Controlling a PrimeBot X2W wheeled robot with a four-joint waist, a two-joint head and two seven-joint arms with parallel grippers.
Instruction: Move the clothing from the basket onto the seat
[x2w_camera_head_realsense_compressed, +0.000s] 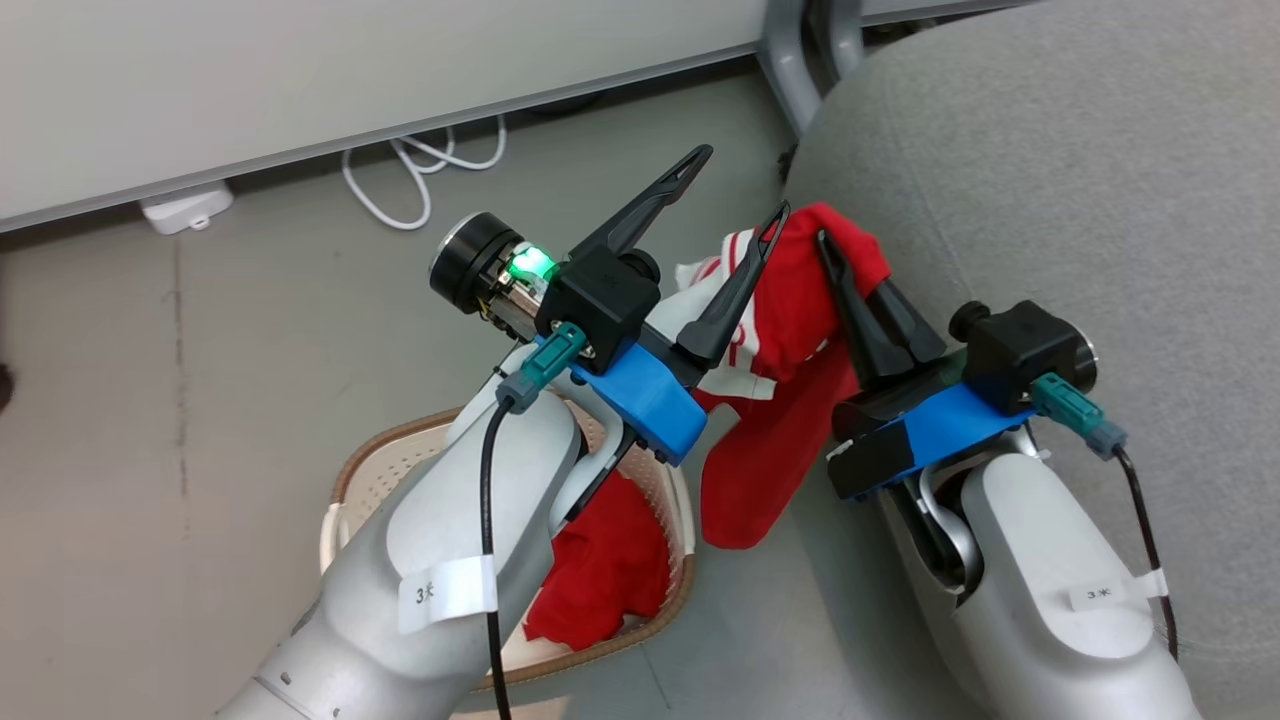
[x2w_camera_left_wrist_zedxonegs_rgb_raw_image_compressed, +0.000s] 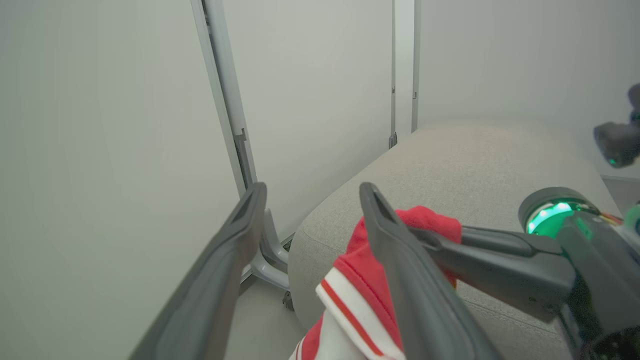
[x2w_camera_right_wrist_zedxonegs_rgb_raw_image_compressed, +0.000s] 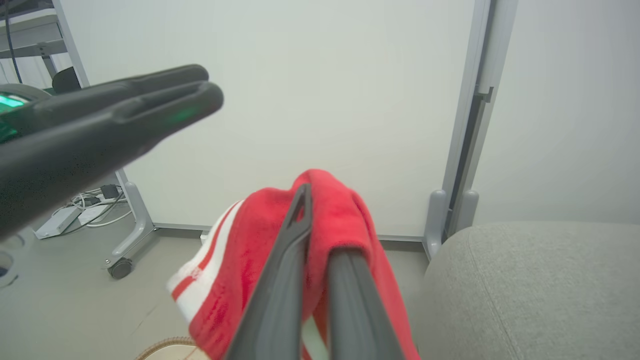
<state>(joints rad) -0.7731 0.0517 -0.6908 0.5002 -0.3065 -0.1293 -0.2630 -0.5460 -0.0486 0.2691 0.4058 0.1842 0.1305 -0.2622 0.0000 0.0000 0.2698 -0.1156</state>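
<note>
A red garment with white trim (x2w_camera_head_realsense_compressed: 790, 300) hangs from my right gripper (x2w_camera_head_realsense_compressed: 824, 240), which is shut on it right at the left edge of the grey seat (x2w_camera_head_realsense_compressed: 1050, 180). It dangles down the seat's side. My left gripper (x2w_camera_head_realsense_compressed: 742, 182) stands open just left of it, one finger touching the cloth. A second red garment (x2w_camera_head_realsense_compressed: 600, 560) lies in the cream basket (x2w_camera_head_realsense_compressed: 390, 440), partly hidden under my left forearm. In the right wrist view the garment (x2w_camera_right_wrist_zedxonegs_rgb_raw_image_compressed: 345, 215) drapes over my right gripper (x2w_camera_right_wrist_zedxonegs_rgb_raw_image_compressed: 320, 230). The left wrist view has my left gripper (x2w_camera_left_wrist_zedxonegs_rgb_raw_image_compressed: 311, 192) open beside the cloth (x2w_camera_left_wrist_zedxonegs_rgb_raw_image_compressed: 370, 270).
A pale partition wall with a grey wheeled foot (x2w_camera_right_wrist_zedxonegs_rgb_raw_image_compressed: 122, 267) stands behind the seat. White cables (x2w_camera_head_realsense_compressed: 420, 170) and a power strip (x2w_camera_head_realsense_compressed: 185, 208) lie on the floor by the wall. Bare grey floor spreads left of the basket.
</note>
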